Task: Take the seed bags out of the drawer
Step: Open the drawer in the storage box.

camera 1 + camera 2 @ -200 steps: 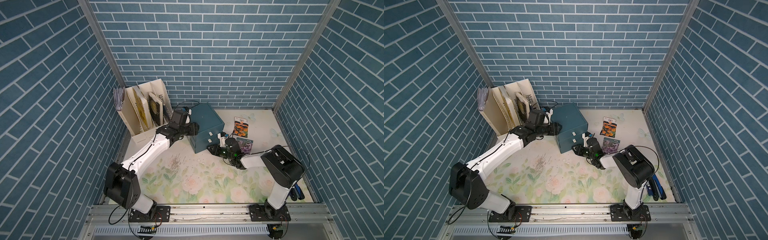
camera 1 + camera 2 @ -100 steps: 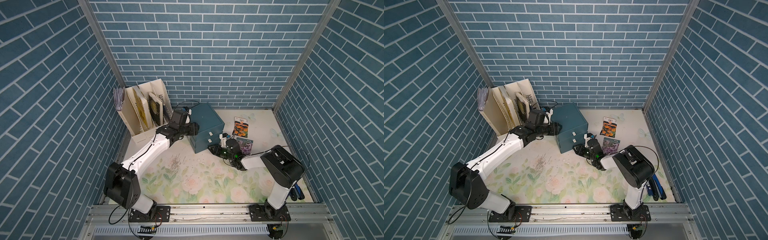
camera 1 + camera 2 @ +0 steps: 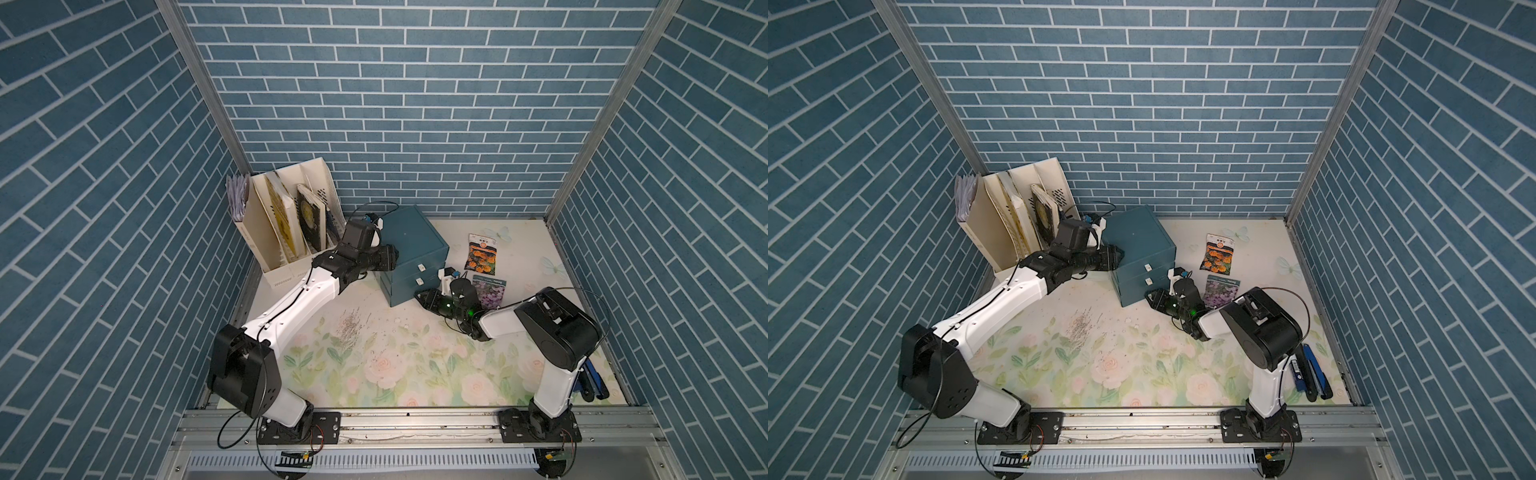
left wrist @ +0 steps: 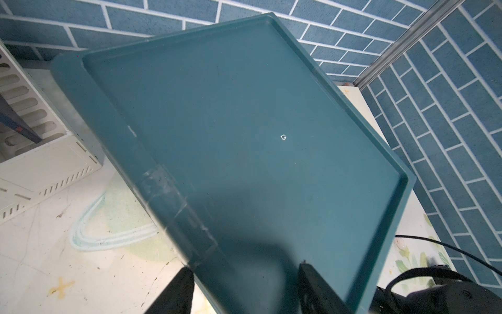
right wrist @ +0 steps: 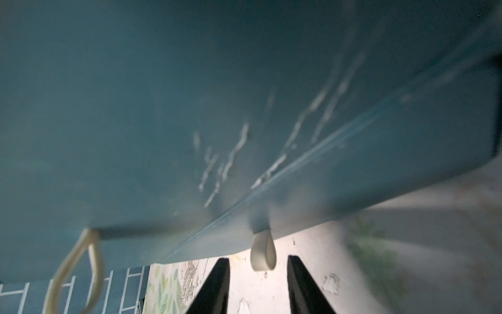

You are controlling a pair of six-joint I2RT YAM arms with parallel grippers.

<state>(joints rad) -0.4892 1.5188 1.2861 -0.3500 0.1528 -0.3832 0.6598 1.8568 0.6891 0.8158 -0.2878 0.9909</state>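
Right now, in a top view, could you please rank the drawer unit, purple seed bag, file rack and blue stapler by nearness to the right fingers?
1. Drawer unit, just ahead of the right fingers.
2. Purple seed bag, just to their right.
3. File rack, far-left corner.
4. Blue stapler, near-right edge.

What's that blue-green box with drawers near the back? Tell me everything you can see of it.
The cabinet is a small teal box, plastic-looking and scuffed, with a raised rim around its flat top. It stands upright on the flowered table near the back wall, turned askew. White loop pulls mark stacked drawers that look shut. The left tool grips its top edge; the right tool is open around a low pull, not touching it.
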